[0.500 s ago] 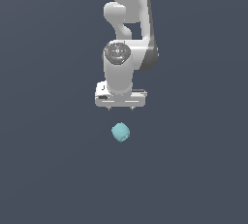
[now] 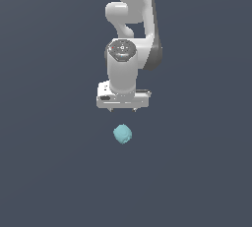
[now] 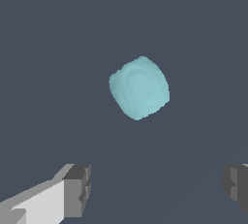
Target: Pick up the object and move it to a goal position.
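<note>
The object [image 2: 122,134] is a small light cyan lumpy blob lying on the dark grey floor, just in front of the arm in the exterior view. It also shows in the wrist view [image 3: 139,88], whole and unobstructed. My white gripper [image 2: 122,109] hangs above and slightly behind it, not touching it. In the wrist view the gripper [image 3: 157,189] is open: two grey fingertips [image 3: 77,189] stand wide apart with nothing between them. The object lies ahead of the gap, not between the fingers.
A plain dark grey floor [image 2: 49,172] fills both views. The white arm [image 2: 130,34] rises behind the gripper.
The arm and gripper look nearly the same as half a second ago; the object has not moved.
</note>
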Robot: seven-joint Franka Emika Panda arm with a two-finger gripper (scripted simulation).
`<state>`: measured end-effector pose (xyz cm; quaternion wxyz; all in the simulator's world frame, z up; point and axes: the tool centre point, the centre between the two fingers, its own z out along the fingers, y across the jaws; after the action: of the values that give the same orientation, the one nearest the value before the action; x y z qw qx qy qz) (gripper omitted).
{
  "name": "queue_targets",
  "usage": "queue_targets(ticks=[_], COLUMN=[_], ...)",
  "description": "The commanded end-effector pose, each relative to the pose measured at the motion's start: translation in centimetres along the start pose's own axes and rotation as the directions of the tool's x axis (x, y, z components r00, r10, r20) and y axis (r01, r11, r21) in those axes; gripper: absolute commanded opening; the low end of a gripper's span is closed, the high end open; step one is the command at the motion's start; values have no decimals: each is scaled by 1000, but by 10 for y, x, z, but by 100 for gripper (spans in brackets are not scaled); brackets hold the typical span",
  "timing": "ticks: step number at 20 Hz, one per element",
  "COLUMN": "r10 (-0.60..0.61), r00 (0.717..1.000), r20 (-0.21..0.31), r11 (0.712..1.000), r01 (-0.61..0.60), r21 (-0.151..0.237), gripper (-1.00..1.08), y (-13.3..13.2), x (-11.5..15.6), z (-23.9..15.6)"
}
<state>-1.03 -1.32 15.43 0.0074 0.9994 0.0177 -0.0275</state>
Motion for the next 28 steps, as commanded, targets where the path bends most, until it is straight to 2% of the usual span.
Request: queue_targets(ticks=[1, 9, 17, 22, 28], r10=[-8, -33, -148, -261, -400], r00=[1000, 999, 989, 965, 916], r20=[-6, -7, -15, -25, -38], r11=[1000, 999, 989, 965, 916], r01=[8, 33, 147, 261, 400], r21=[-7, -6, -8, -10, -13], gripper=[100, 100, 100, 100, 100], y=[0, 0, 1, 2, 2], x=[2, 5, 17, 30, 45], z=[-4, 0, 12, 25, 42])
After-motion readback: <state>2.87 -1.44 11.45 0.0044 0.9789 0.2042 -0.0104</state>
